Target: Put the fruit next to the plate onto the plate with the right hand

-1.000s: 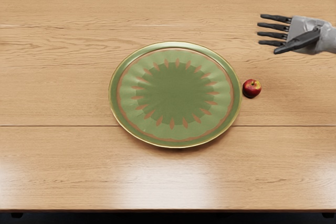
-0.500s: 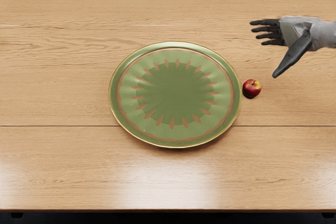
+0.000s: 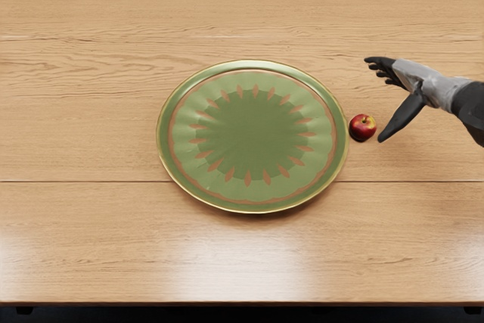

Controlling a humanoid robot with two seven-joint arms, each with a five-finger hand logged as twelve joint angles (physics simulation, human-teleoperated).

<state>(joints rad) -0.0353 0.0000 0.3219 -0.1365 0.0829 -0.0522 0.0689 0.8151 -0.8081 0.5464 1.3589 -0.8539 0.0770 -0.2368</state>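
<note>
One small red apple (image 3: 362, 127) sits on the wooden bench (image 3: 113, 225), just off the right-hand rim of a big round green plate (image 3: 252, 136) with an orange sunburst pattern. The plate lies near the middle of the bench and carries nothing. From the bench's right edge the right hand (image 3: 412, 81) reaches in and hovers close to the apple on its right and far side; it holds nothing, its dark fingers (image 3: 378, 61) are spread toward the far edge, and its thumb (image 3: 397, 120) angles down beside the fruit without touching it.
</note>
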